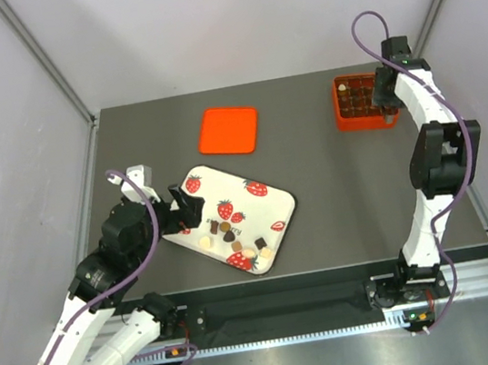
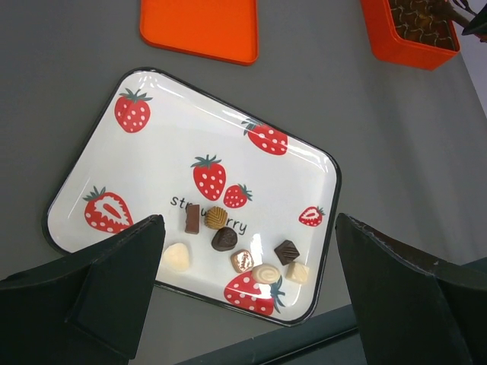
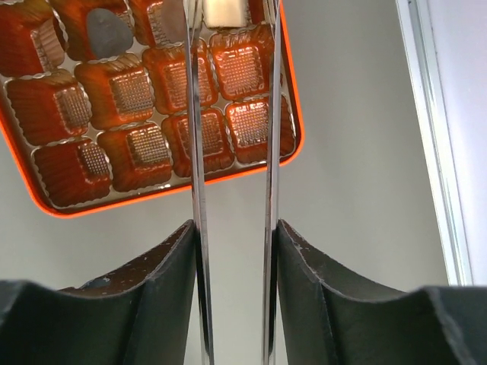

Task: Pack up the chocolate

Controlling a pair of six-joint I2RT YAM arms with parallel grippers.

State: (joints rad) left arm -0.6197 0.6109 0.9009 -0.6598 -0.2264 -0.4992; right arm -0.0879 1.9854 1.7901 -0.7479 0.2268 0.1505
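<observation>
Placement into the orange box [image 3: 72, 179] is judged to be the step in hand. The right gripper [image 1: 384, 95] is held over this box at the far right of the table. Between its two thin blades a cream-white piece [image 3: 223, 11] is seen, over a cell of the moulded insert. The blade tips are cut off by the top edge of the right wrist view, so it cannot be told whether the piece is clamped or let go. One dark piece [image 3: 106, 34] sits in a cell nearby, and most of the other cells shown are empty.

The rest of the chocolate [image 2: 242, 261] is gathered on the near part of the white tray [image 2: 175, 129]; eight pieces are counted in the left wrist view. The left gripper [image 1: 189, 211] is held at the tray's left edge, with its jaws spread wide and nothing between them.

On the right, a release into the cell is called for next, with the blades lifted straight so that the piece is not dragged out. On the left, one piece must be singled out, because the pieces lie close together.

Only the dark bar [image 2: 192, 218] has a clear long axis, which is nearly upright in the left wrist view. The dark square [image 2: 287, 251] is turned corner-on.
</observation>
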